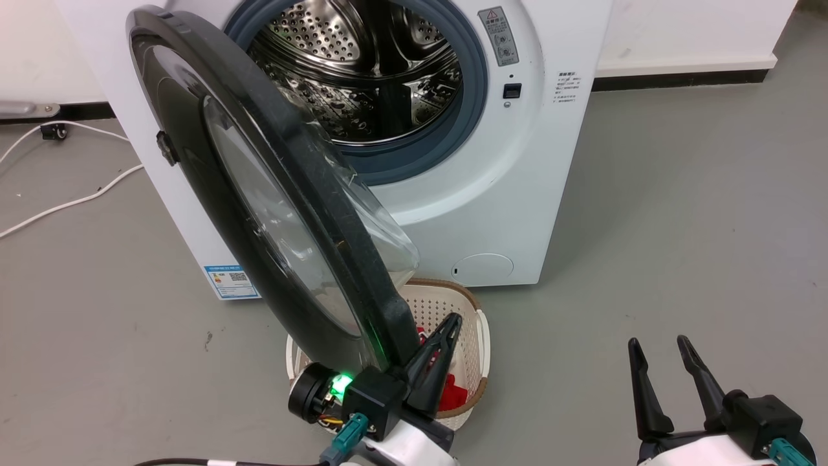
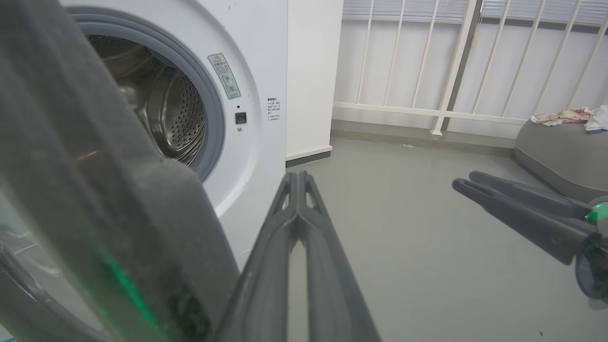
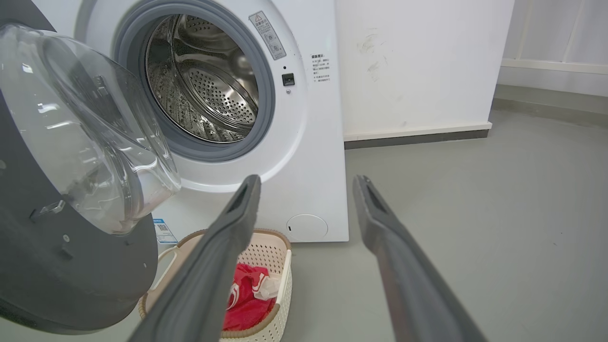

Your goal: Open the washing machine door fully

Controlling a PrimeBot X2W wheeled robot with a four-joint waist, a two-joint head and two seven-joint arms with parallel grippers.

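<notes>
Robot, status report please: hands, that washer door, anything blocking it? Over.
Left gripper shut, empty, beside washing machine door edge. Right gripper open, empty, off to the side. Door partly open, not fully. Laundry basket sits beneath it.

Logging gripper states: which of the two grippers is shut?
The left gripper, beside the washing machine door's edge: its fingers meet at the tips. The right gripper's fingers stand apart, over the floor.

warning triangle (image 1: pixel 492 14) on washing machine (image 1: pixel 556 168), lettering unreadable
</notes>
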